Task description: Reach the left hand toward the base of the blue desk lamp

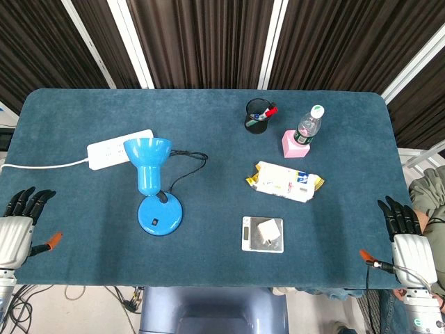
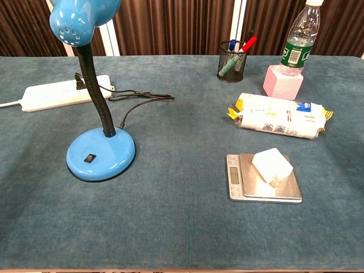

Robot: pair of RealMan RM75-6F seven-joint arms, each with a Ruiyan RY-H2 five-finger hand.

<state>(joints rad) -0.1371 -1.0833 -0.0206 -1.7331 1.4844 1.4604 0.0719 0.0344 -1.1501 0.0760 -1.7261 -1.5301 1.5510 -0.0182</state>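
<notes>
Nearest to us in the chest view sits a small silver scale [image 2: 264,185] with a white charger block [image 2: 272,165] lying on its platform, to the right of the middle of the blue-carpeted worktop [image 2: 170,227]. Neither hand shows in that view. From the head view we see our left hand [image 1: 19,226] at the near left edge of the worktop, dark fingers spread and pointing away from us, holding nothing. Our right hand [image 1: 405,236] rests at the near right edge in much the same pose, fingers apart and empty.

Well apart from the left hand, to its right and a little farther out, stands the blue desk lamp [image 1: 151,182]. Its round base [image 2: 100,154] lies flat on the worktop with a small dark switch on top, the black flexible neck rises from it, and the shade tilts away from us. A black cord [image 2: 139,102] runs from the base back to a white power strip [image 2: 62,95] behind the lamp.

On the right half we see a wrapped packet [image 2: 280,119], a pink block [image 2: 282,81] with a plastic bottle [image 2: 300,38] that seems to stand on it, though we cannot be sure, and a black mesh cup [image 2: 231,60] holding pens.
</notes>
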